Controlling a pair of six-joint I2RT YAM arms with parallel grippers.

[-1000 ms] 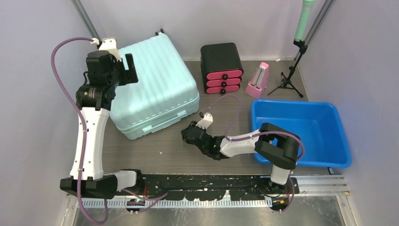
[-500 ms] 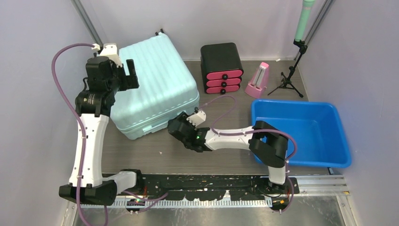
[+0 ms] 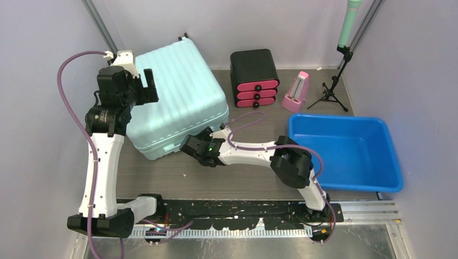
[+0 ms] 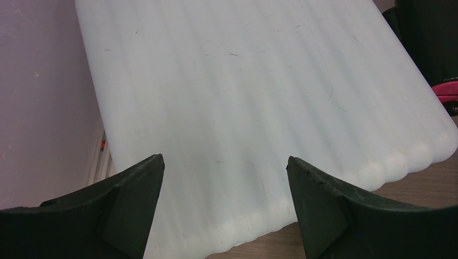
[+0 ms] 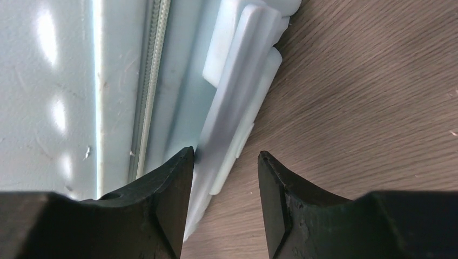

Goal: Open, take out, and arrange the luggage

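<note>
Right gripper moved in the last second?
Yes. The right gripper has slid left, away from the blue plastic tub, up to the pale mint-green hard-shell suitcase near edge.

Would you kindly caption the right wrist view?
Open right claw poised around the side handle of the closed suitcase.

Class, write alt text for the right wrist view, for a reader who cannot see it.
The open right end effector straddles the end of the pale plastic handle on the pale mint-green hard-shell suitcase, which lies on a brown wood-grain table.
</note>
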